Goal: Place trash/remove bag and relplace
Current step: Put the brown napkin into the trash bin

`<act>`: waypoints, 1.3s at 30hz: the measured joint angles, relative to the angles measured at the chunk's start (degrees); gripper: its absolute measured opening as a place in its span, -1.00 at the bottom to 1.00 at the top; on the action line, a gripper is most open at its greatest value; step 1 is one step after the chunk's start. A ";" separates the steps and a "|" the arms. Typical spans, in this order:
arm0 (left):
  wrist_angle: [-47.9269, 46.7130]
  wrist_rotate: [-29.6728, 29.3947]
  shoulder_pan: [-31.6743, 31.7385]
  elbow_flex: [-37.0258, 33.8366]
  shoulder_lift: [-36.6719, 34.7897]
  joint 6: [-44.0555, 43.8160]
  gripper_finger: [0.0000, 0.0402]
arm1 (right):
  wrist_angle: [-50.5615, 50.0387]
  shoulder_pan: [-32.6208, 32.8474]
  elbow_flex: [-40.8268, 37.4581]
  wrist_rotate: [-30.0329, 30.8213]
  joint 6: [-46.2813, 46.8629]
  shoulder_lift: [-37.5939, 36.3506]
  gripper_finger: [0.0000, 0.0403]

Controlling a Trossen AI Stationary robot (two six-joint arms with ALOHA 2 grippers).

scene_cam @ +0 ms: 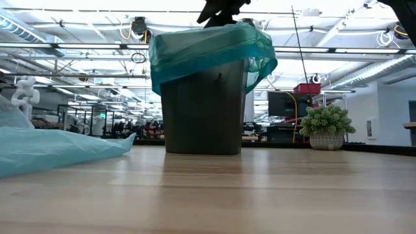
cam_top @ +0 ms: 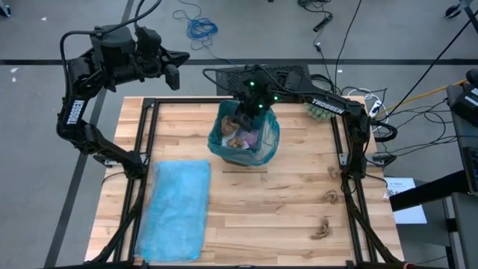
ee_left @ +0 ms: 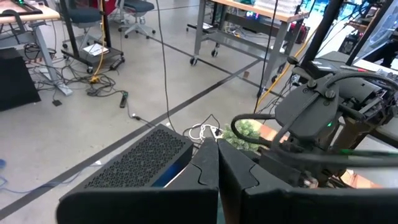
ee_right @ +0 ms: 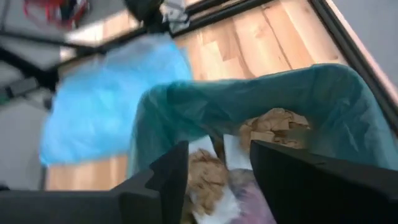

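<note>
The trash (cam_top: pixel 240 139), brown paper wads with white scraps and a lilac-pink piece, lies inside the bin (scene_cam: pixel 203 110), which stands lined with a teal bag (cam_top: pixel 265 146) at the far middle of the desk (cam_top: pixel 269 217). Directly above the bin's mouth hangs the right gripper (ee_right: pixel 219 167), its fingers (ee_right: pixel 163 177) apart with nothing between them, more wads showing below in the bag. To the right of the bin, three loose brown wads (cam_top: pixel 328 197) lie along the desk's right side, and a small potted green plant (cam_top: pixel 323 112) sits at the far right edge. Left of the bin, a flat light-blue bag (cam_top: pixel 178 209) is spread on the desk. The left gripper (ee_left: pixel 217 168) waits off the desk's far left corner, fingers together and empty.
</note>
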 joint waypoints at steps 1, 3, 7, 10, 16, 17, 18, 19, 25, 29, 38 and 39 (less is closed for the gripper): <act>-0.02 -0.09 0.00 0.00 0.00 0.00 -1.00 | -0.59 0.25 0.00 0.00 -2.84 0.00 -0.28; -0.02 -0.38 0.00 0.00 0.00 0.00 -1.00 | -1.31 0.70 0.00 -0.02 -7.56 -0.02 -0.40; -0.02 -1.07 0.00 0.00 0.00 0.00 -1.00 | -1.31 1.25 0.00 0.21 -14.44 -0.04 -0.74; -0.02 -1.20 0.00 0.00 0.00 0.00 -1.00 | -1.28 1.25 0.00 1.54 -20.77 0.01 -0.96; -0.04 -1.22 -0.02 0.00 0.00 -0.04 -1.00 | -2.61 0.68 0.03 3.03 -27.66 3.50 -0.99; -0.07 -1.22 -0.04 0.00 0.00 -0.09 -1.00 | -3.44 0.68 0.01 3.04 -28.78 4.46 -0.99; -0.12 -1.22 -0.07 0.00 0.00 -0.11 -1.00 | -4.28 0.69 0.00 3.11 -29.89 5.37 -0.99; -0.20 -1.22 -0.07 0.00 0.00 -0.13 -1.00 | -5.07 0.77 0.00 3.21 -31.11 6.29 -0.99; -1.07 -1.22 -0.07 0.00 0.00 -0.15 -1.00 | -11.37 0.94 0.00 3.08 -36.96 10.61 -1.00; -2.20 -1.22 -0.07 0.00 0.00 -0.20 -1.00 | -16.78 0.92 0.11 3.57 -39.86 11.26 -1.00; -2.14 -1.22 -0.07 -0.01 0.00 -0.17 -1.00 | -25.35 1.90 0.02 0.34 -39.46 9.66 -1.00; -2.11 -1.22 -0.07 -0.01 0.00 -0.17 -1.00 | -26.82 2.27 0.02 -0.72 -38.65 9.64 -1.00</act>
